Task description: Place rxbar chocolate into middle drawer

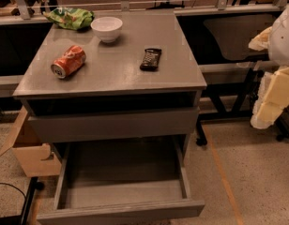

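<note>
The rxbar chocolate (150, 58) is a small black bar lying flat on the grey cabinet top, right of centre. The middle drawer (121, 210) is pulled wide open below, and its tray-like inside holds nothing I can see. The plain drawer front (114, 124) above it is shut. My gripper (270, 97) shows as pale yellowish parts at the right edge of the view. It hangs beside the cabinet's right side, well apart from the bar and above the floor.
An orange soda can (68, 62) lies on its side at the top's left. A white bowl (106, 28) and a green chip bag (69, 18) sit at the back. A cardboard box (29, 153) stands on the floor left of the cabinet. A railing runs behind.
</note>
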Controlling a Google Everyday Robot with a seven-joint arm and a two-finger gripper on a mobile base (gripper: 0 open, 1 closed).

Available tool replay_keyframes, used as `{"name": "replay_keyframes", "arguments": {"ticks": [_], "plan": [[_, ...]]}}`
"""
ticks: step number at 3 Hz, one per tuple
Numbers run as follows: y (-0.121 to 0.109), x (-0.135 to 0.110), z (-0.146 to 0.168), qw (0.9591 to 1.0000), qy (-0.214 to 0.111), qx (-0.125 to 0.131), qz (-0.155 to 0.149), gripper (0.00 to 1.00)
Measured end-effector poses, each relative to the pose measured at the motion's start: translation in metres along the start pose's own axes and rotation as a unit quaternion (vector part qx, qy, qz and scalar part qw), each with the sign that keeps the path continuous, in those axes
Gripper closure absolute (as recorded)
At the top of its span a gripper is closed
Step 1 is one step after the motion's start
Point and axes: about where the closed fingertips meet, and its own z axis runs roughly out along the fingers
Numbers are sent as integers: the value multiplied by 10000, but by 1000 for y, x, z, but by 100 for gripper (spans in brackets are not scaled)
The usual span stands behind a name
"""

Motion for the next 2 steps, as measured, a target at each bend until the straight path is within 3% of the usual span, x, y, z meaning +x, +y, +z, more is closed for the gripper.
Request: {"name": "replay_keyframes", "arguments": {"ticks": [1, 2], "plan": [[0, 0, 0, 10000, 0, 1, 0, 0], [-13, -17, 15, 9999, -126, -64, 99, 0]]}}
